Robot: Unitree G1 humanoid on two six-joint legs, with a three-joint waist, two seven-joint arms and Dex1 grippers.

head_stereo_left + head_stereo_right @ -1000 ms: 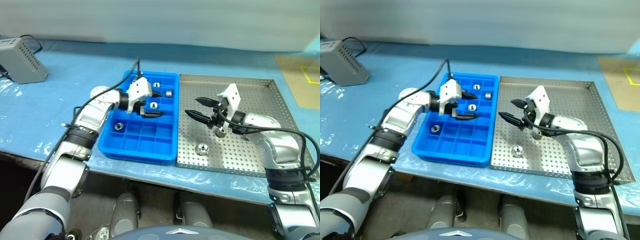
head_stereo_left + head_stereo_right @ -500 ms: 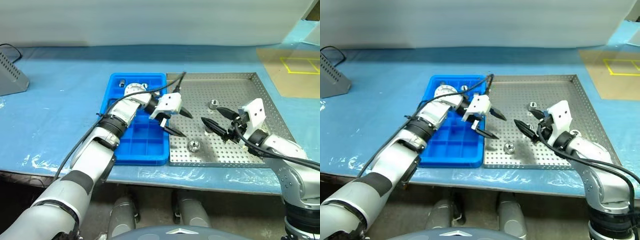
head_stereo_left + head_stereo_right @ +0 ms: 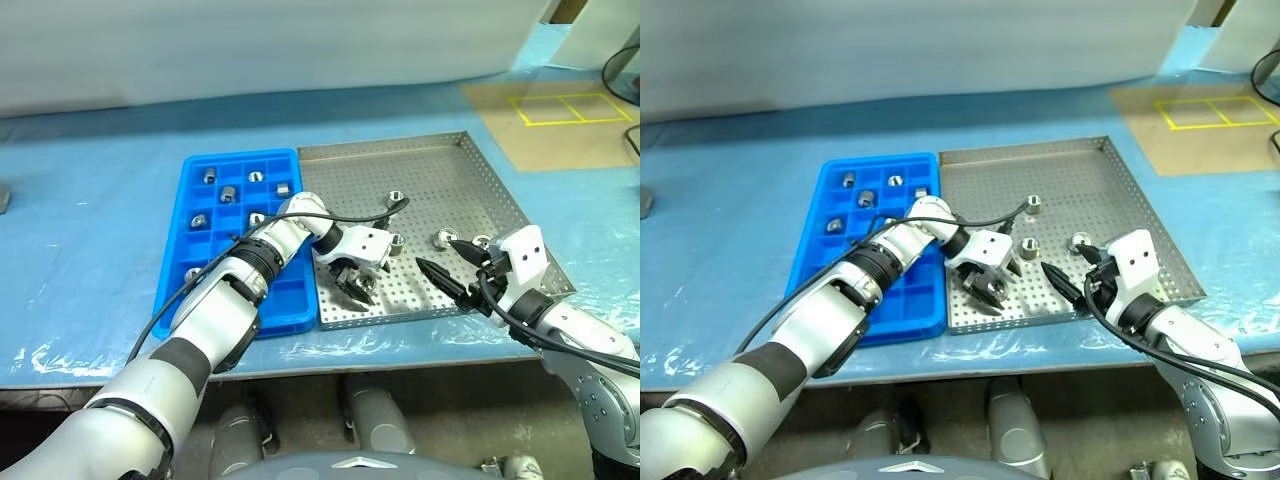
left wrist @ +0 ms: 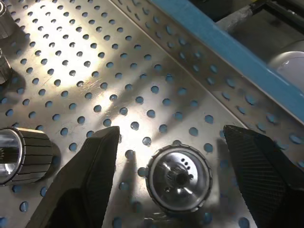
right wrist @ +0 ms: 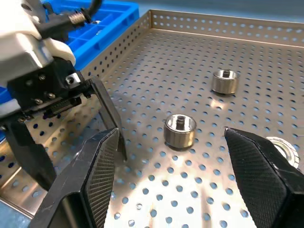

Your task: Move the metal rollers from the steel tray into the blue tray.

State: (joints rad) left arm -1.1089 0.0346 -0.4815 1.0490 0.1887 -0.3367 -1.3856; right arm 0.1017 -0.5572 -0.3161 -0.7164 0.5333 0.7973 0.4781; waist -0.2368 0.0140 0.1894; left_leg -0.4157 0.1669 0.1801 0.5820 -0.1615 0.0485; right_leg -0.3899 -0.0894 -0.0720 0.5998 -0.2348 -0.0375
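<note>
Left gripper lowered over the near part of the steel tray, fingers spread wide on both sides of one metal roller, not yet closed on it, nothing held. A second roller standing upright just beside one finger. Right gripper hovering over the near right part of the same tray, fingers wide apart and empty. Three more rollers resting on the perforated floor. Several rollers already sitting in the far compartments of the blue tray, touching the steel tray's left side on the blue worktop.
</note>
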